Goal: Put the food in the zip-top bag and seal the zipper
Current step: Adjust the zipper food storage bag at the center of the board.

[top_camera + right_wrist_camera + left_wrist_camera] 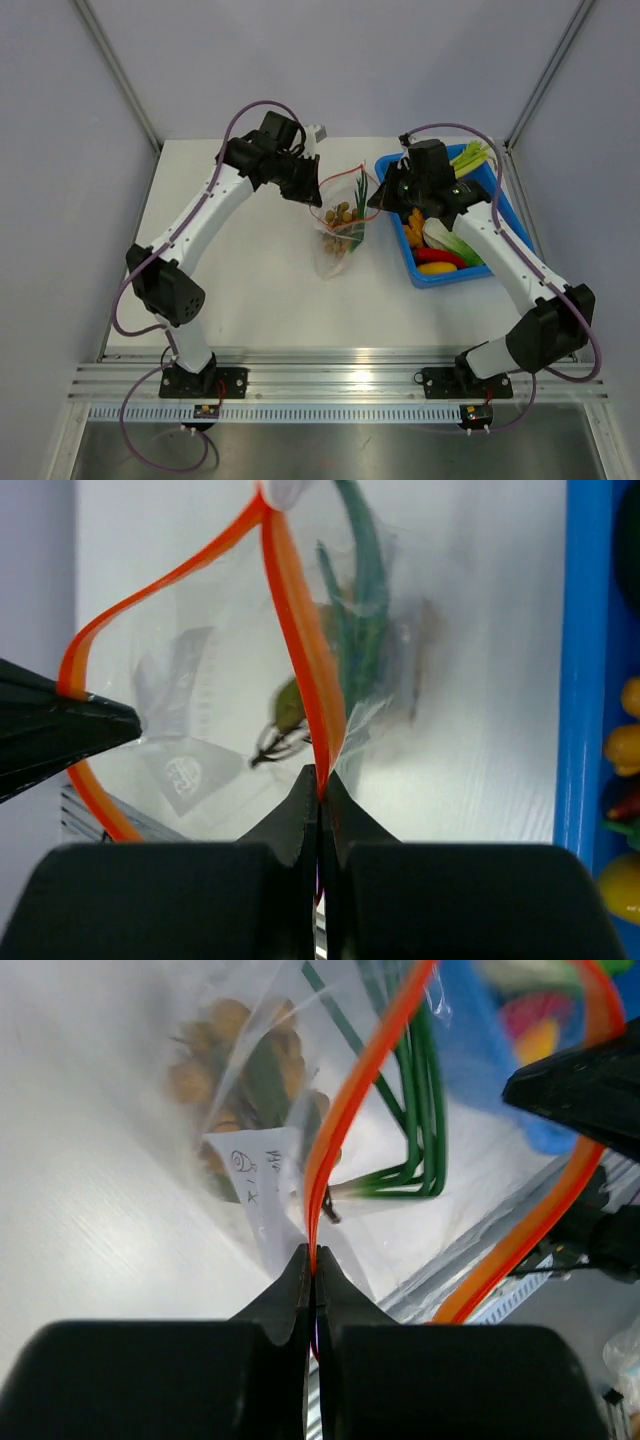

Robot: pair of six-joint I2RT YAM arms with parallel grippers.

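Note:
The clear zip-top bag [338, 232] hangs over the middle of the table, its mouth held open between both arms. Inside it are green onions [415, 1110] and a cluster of brown balls [215, 1050]. My left gripper [315, 1260] is shut on the left end of the orange-red zipper [350, 1110]. My right gripper [320, 785] is shut on the zipper's [300, 630] right end, beside the bin. The top view shows the left gripper [312, 195] and right gripper [375, 200] flanking the bag's mouth. More food lies in the bin: cabbage [445, 240], orange [413, 228], red [440, 257] and yellow [437, 268] pieces.
A blue rectangular bin [500, 205] sits at the right of the table, close to the right arm. Green stalks [472, 157] stick out at its far end. Grey walls and a metal frame enclose the table; an aluminium rail runs along the near edge.

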